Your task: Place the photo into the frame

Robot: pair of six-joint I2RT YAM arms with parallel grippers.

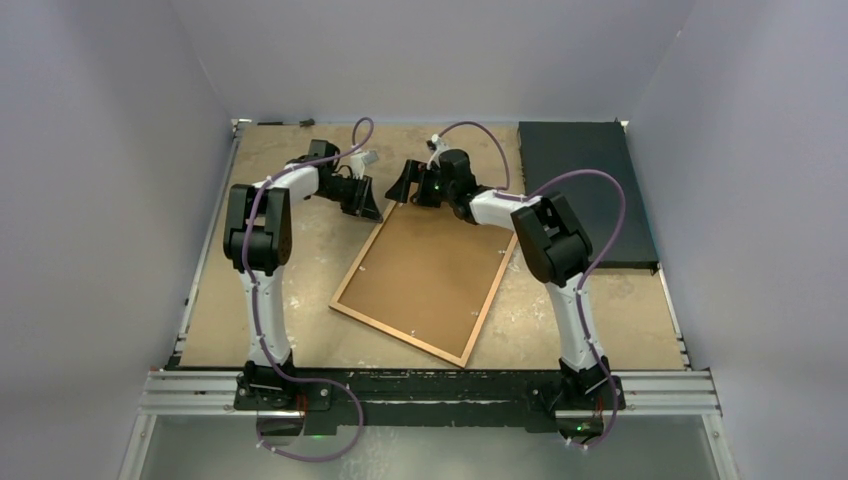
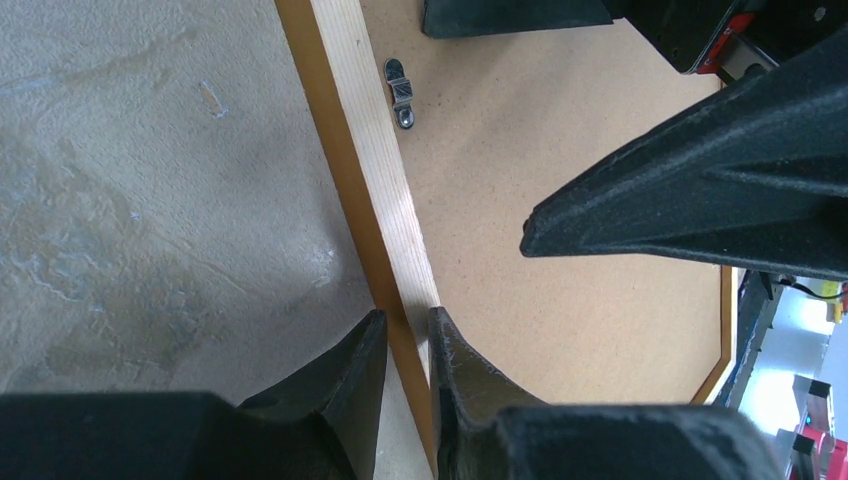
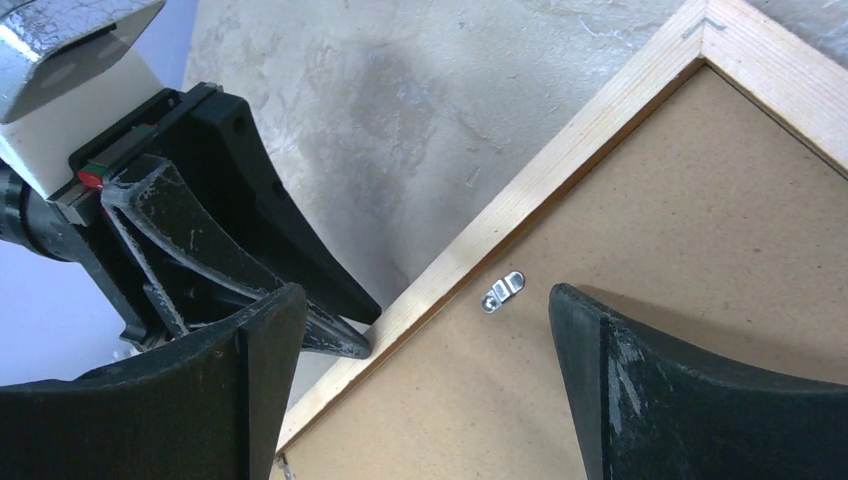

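The frame (image 1: 425,275) lies back up on the table, its plain brown board showing inside thin orange-brown wooden edges. My left gripper (image 1: 372,210) is at the frame's far left corner. In the left wrist view its jaws (image 2: 407,320) pinch the wooden edge (image 2: 375,170), one finger outside it and one on the board side. My right gripper (image 1: 405,190) hovers open over the same corner; in its wrist view (image 3: 423,292) the wide jaws span the wooden edge (image 3: 560,170) and board beside a small metal clip (image 3: 502,291). The photo is out of view.
A dark black slab (image 1: 585,190) lies at the back right of the table. The metal clip (image 2: 400,92) sits on the board just inside the frame's edge. Purple walls close in the table on three sides. The two grippers are close together.
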